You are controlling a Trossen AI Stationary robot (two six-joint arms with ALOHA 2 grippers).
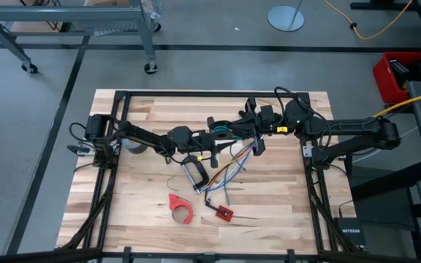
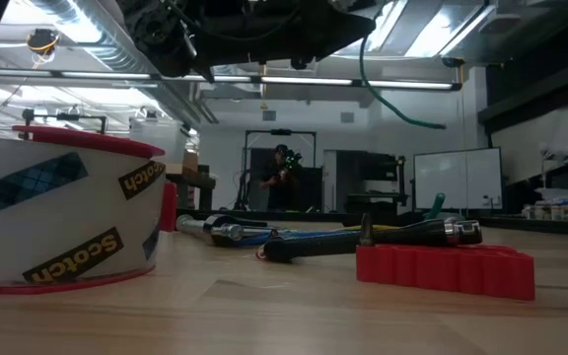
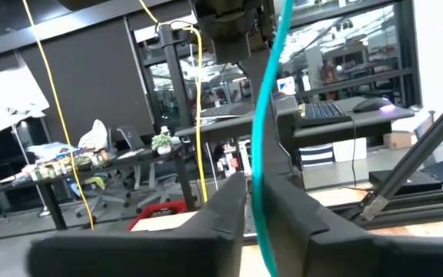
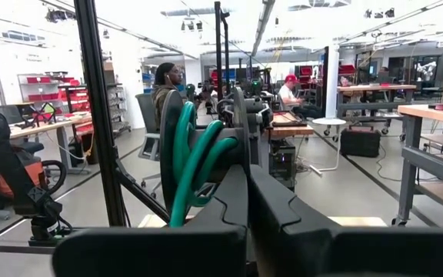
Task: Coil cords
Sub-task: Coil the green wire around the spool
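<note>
Both arms meet above the far half of the tabletop [image 1: 145, 219], raised well off the wood.

Right tool [image 4: 246, 196]: fingers pressed together on the cord [image 4: 194, 158], gripping the small flat coil on edge; several green turns loop out just above the fingertips. From overhead the right tool [image 1: 258, 124] sits beyond the wire bundle.

Left tool [image 3: 254, 204]: fingers drawn in close on the cord's green tail [image 3: 268, 115], which runs straight up between them toward the other arm. Overhead, the left tool [image 1: 214, 135] lies just beside the right one, a short stretch of green cord [image 1: 229, 130] between the two.

The cord is wholly in the air, one end hanging free; it hangs as a green strand [image 2: 392, 94] in the low view.

On the wood, nearer than the wire bundle [image 1: 232, 164]: a small red board [image 1: 224, 212] joined to it, a red tape dispenser [image 1: 180, 207], and a metal-tipped tool [image 1: 194, 174] just beside the bundle. A grey roll [image 1: 133, 147] lies under the left arm, well apart from the bundle.

People sit and stand in the room beyond.
</note>
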